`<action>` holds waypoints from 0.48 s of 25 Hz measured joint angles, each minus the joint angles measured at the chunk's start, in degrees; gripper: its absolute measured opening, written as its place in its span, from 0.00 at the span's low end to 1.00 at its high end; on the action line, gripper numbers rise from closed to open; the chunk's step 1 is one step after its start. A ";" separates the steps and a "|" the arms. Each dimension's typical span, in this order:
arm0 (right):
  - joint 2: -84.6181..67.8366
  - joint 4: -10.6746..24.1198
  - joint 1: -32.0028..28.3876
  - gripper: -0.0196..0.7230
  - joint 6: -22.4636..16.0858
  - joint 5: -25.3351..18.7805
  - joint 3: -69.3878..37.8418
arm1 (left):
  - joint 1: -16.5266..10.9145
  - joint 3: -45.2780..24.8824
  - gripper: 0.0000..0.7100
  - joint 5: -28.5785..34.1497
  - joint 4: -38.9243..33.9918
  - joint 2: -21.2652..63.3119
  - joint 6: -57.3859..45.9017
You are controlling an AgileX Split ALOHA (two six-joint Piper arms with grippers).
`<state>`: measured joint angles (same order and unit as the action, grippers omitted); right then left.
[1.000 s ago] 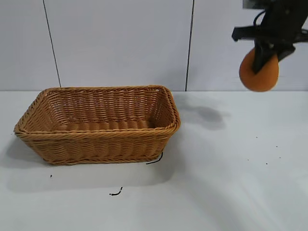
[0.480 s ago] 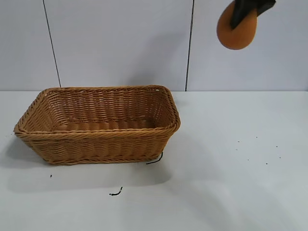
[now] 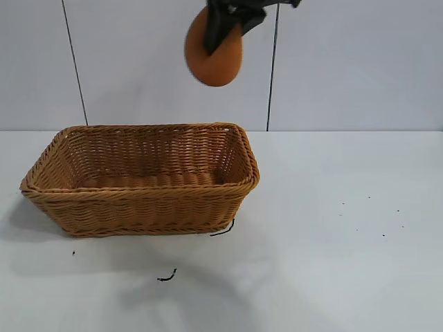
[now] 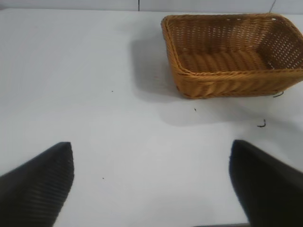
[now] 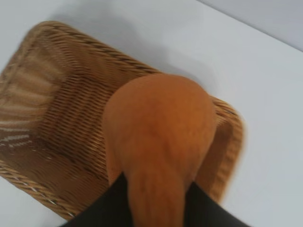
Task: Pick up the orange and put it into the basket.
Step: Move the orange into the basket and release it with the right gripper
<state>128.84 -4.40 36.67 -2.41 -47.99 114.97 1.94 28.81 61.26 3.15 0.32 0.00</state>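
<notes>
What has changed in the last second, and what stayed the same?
The right gripper, still shut on the orange, carried it up and leftward, from beside the basket to above its right part. The basket stayed in place; the left gripper is open.

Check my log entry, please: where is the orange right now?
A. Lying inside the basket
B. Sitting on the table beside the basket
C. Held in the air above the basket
C: the right gripper holds the orange high above the basket, clear of its rim.
</notes>
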 joint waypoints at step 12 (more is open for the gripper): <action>5.30 0.19 0.20 0.75 0.00 0.40 0.07 | 0.00 0.00 0.90 0.00 0.00 0.00 0.00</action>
<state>134.14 -4.21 36.86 -2.41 -47.60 115.04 1.94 28.81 61.26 3.15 0.32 0.00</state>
